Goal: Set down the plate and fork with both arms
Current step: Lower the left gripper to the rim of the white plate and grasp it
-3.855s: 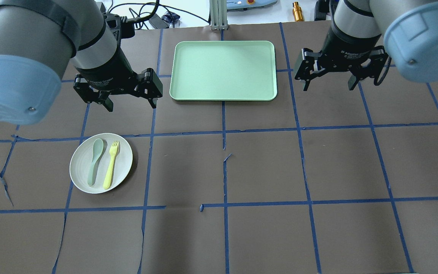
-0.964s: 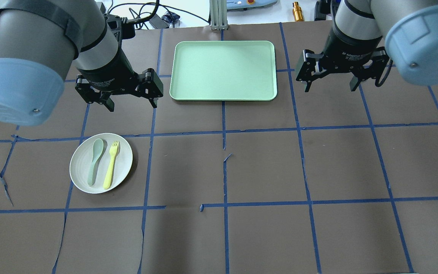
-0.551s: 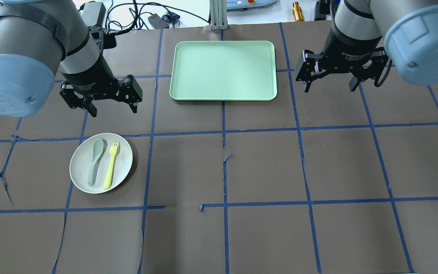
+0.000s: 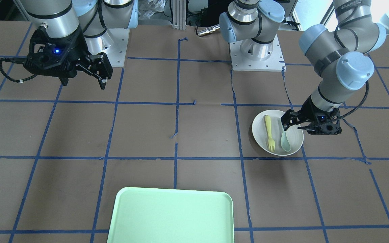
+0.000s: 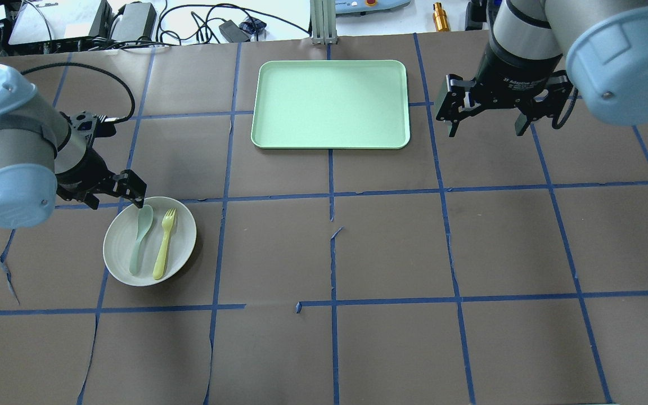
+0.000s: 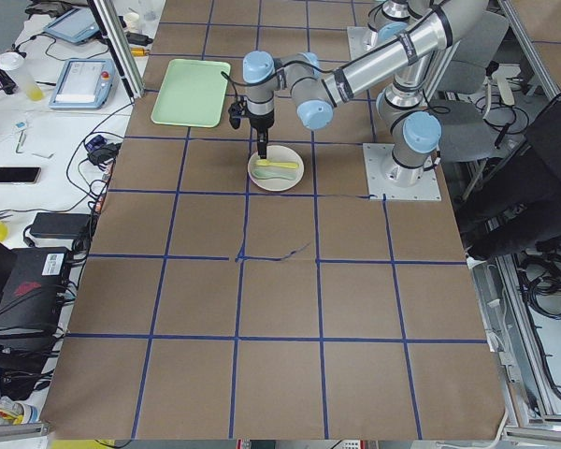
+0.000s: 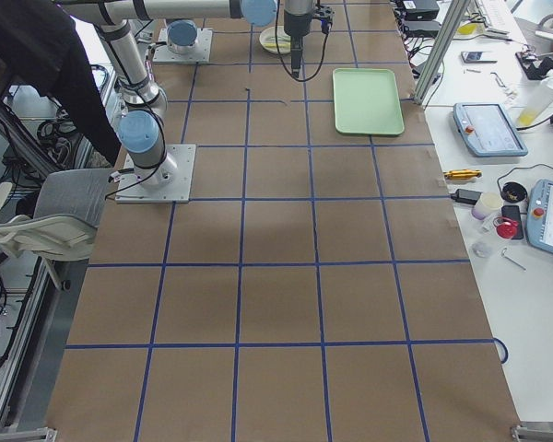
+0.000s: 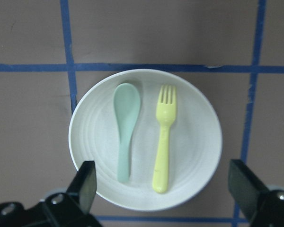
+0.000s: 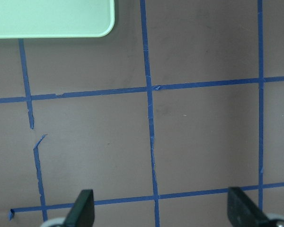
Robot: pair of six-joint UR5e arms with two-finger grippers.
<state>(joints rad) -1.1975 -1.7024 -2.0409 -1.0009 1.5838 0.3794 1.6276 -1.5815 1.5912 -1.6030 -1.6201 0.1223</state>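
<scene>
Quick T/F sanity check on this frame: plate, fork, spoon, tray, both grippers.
1. The fork and spoon lie on the plate. True.
2. The left gripper holds the fork. False: it is open at the plate's rim, and the fork lies free.
3. The plate sits on the tray. False: it is on the table, apart from the tray.
4. The right gripper is open, beside the tray. True.
</scene>
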